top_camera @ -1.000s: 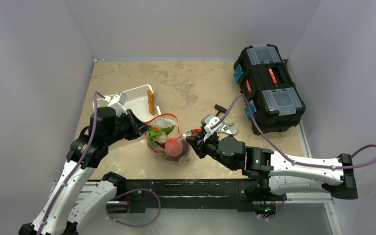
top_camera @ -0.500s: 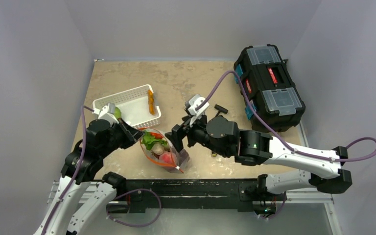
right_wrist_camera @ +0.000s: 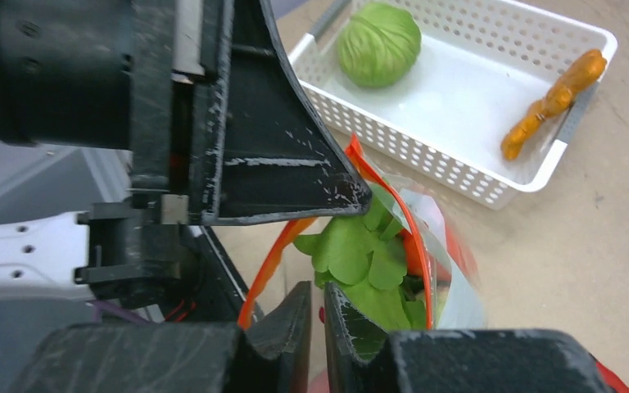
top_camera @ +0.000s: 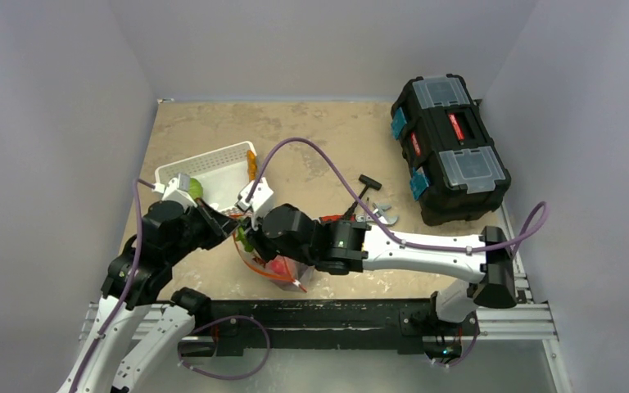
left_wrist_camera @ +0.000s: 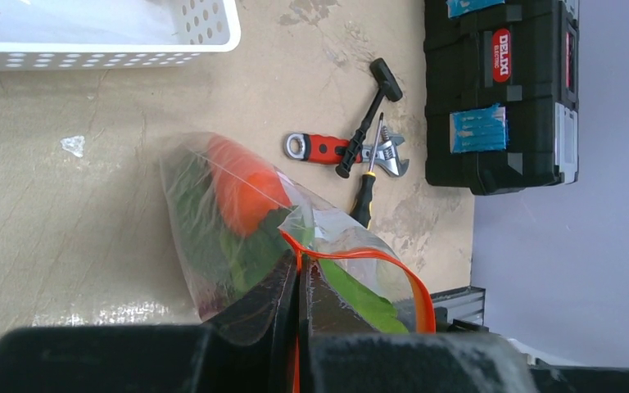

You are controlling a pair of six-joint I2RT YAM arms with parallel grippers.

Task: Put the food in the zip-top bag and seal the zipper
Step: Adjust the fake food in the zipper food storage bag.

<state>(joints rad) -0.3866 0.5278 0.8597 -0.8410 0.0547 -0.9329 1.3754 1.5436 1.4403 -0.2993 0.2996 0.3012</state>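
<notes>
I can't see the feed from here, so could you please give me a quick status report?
Left gripper shut on zipper; right gripper shut at mouth, hold unclear. Zip-top bag unsealed; cabbage in basket.

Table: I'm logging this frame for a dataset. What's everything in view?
bag: 1, clear, near centre
carrot: 1, orange, in bag
greens: 1, green, bag mouth
basket: 1, white, far left
cabbage: 1, green, in basket
orange piece: 1, in basket
toolbox: 1, black, far right
hammer: 1, black, beside toolbox
wrench: 1, red handle, under hammer
screwdriver: 1, dark handle, by wrench
left gripper: black, shut on zipper
right gripper: black, shut, at bag mouth
</notes>
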